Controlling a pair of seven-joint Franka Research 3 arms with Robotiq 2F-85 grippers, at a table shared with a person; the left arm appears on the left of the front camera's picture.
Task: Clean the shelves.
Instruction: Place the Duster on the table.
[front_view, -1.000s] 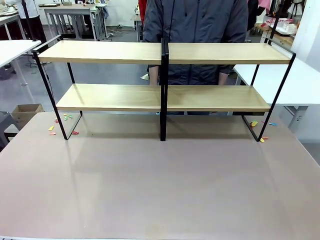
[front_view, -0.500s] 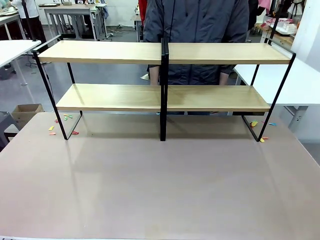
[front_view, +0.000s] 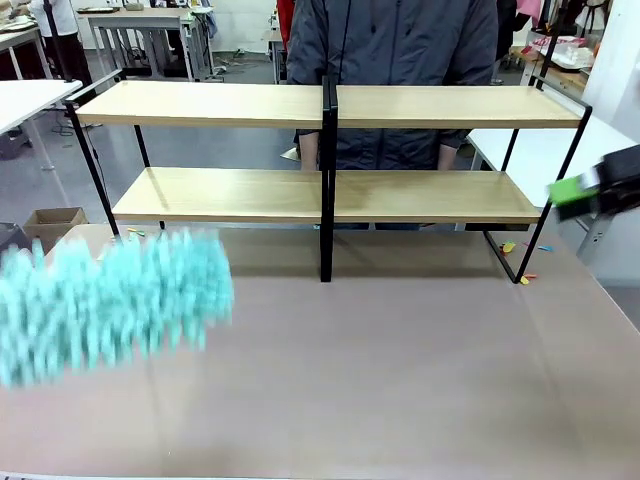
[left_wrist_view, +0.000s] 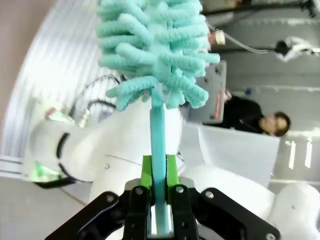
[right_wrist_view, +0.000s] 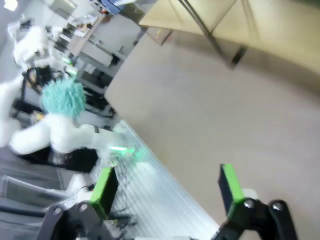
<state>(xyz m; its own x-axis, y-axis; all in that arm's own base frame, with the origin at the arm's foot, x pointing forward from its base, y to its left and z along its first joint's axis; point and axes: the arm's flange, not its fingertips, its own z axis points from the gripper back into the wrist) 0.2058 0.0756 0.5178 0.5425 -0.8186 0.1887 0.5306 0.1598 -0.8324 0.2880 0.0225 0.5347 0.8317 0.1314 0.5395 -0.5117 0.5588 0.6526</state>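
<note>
The shelves (front_view: 330, 195) stand at the far side of the brown table (front_view: 380, 380): two long light-wood boards in a thin black frame with a centre post, both boards bare. A fluffy teal duster (front_view: 110, 300) hangs blurred over the table's left part. In the left wrist view my left gripper (left_wrist_view: 159, 167) is shut on the duster's teal handle (left_wrist_view: 157, 140), the head (left_wrist_view: 155, 45) above it. My right gripper (front_view: 590, 190) shows at the right edge beside the shelves' right end. It stands open (right_wrist_view: 167, 192) with nothing between its green pads (right_wrist_view: 230, 185). That view also shows the duster (right_wrist_view: 62, 97) and the shelves (right_wrist_view: 240, 20).
A person in a dark jacket (front_view: 395, 60) stands right behind the shelves. Small coloured scraps lie by the left frame leg (front_view: 135, 232) and the right one (front_view: 520, 247). White tables flank the scene at left (front_view: 30, 95) and right (front_view: 610, 170). A cardboard box (front_view: 50, 222) sits on the floor.
The teal duster has swung into the front view from the left, blurred by motion. My right gripper has come in at the right edge. The shelves have not moved.
</note>
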